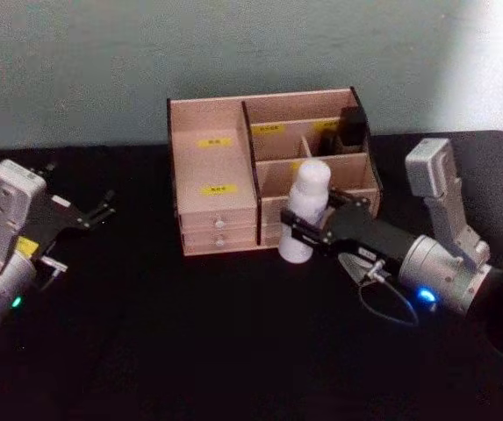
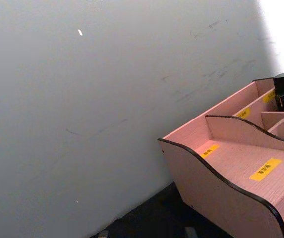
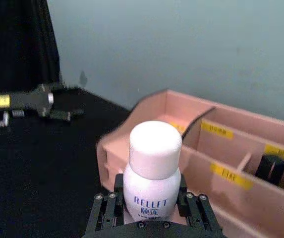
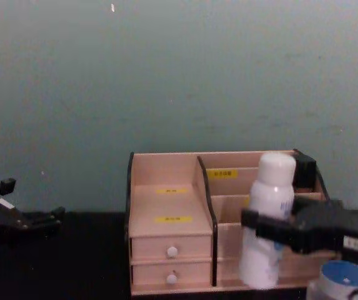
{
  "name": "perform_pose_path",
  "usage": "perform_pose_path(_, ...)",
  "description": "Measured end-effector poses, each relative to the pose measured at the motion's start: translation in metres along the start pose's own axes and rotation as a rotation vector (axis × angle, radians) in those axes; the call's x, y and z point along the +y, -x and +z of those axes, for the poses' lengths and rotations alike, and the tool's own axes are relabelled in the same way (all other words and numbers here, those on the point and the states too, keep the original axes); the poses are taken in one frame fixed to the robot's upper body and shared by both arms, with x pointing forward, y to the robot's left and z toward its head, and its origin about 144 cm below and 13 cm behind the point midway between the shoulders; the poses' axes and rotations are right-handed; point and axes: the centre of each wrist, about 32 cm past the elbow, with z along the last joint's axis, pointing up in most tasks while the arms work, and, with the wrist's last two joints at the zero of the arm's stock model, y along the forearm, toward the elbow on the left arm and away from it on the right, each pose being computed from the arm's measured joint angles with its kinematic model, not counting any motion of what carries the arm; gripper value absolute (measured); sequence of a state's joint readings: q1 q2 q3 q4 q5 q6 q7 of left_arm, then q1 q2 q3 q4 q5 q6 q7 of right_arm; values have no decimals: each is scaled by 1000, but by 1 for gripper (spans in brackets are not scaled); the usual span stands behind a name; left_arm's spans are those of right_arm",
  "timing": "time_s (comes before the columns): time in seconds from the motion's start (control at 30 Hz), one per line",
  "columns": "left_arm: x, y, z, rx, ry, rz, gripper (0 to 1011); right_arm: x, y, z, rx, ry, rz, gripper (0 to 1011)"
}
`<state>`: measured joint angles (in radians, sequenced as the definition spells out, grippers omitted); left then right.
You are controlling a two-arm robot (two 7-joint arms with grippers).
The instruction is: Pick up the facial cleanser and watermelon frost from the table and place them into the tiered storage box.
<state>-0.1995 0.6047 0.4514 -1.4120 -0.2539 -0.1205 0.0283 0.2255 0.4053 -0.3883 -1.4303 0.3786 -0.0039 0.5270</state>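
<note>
The facial cleanser [image 1: 311, 189] is a tall white bottle with a rounded cap. It stands upright just in front of the right half of the tiered storage box [image 1: 216, 167]. My right gripper [image 1: 300, 230] is shut on the bottle's lower body, its black fingers [image 3: 107, 208] on either side. I cannot tell whether the bottle [image 4: 272, 181] touches the table. The watermelon frost [image 4: 341, 278], a squat jar with a blue lid, sits at the near right beside my right arm. My left gripper [image 1: 93, 210] hovers open at the far left, holding nothing.
A small dark bottle [image 1: 352, 132] stands in the box's back right compartment. The box has two drawers with white knobs [image 4: 172, 252] on its left side and backs onto a pale wall. Black tabletop [image 1: 190, 333] stretches between the arms.
</note>
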Motion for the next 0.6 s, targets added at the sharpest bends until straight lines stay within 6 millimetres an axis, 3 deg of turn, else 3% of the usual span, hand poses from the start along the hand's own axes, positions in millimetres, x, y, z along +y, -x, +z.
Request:
perform_pose_path(0.33,0,0,0,0,0,0,1001,12,-8,30,0,-100,-26,591)
perform_pose_path(0.6,0,0,0,0,0,0,1001,27,-18,41,-24,-128,-79,591)
